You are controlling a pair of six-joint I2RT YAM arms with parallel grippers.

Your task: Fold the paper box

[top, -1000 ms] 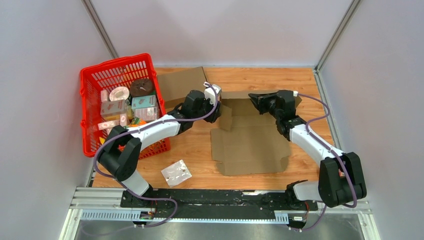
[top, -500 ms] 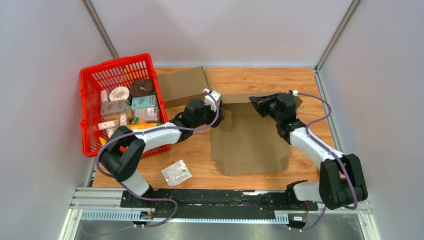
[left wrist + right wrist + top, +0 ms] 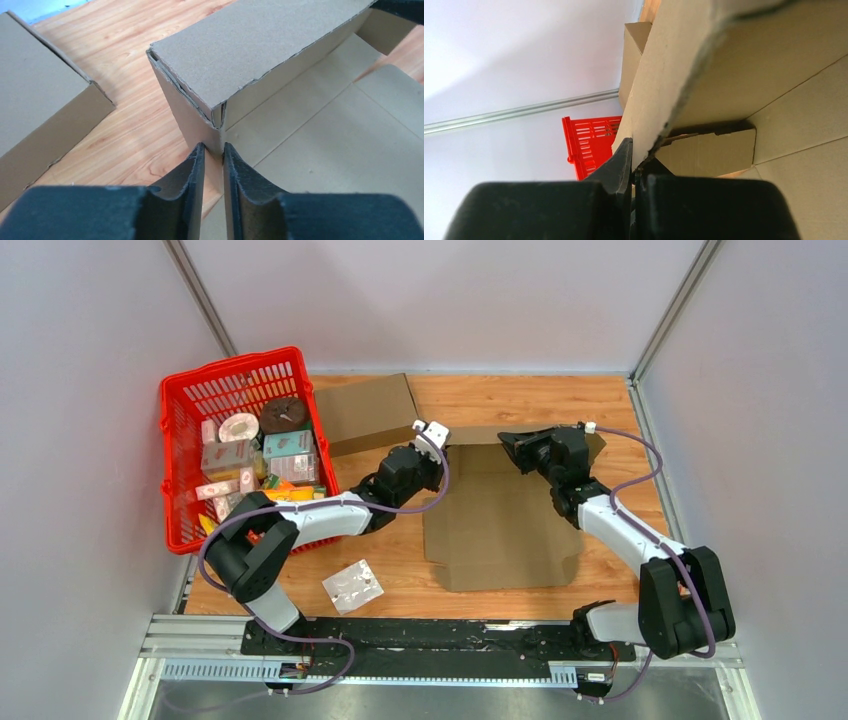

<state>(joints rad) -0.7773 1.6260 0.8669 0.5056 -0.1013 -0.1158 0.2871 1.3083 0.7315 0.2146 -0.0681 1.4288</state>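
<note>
on the wooden table (image 3: 400, 550) between white walls, the box (image 3: 500, 530) lies right of centre, its far wall clenched by the right gripper (image 3: 505, 443), while the left gripper (image 3: 213, 160) has shifted astride its left corner, grip unclear.

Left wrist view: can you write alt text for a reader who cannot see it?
The black fingers of the left gripper, narrowly apart, straddle the raised corner of the half-folded paper box; whether they pinch it is unclear. The box's flat base spreads right, and another cardboard piece lies left on the wooden table.
</note>
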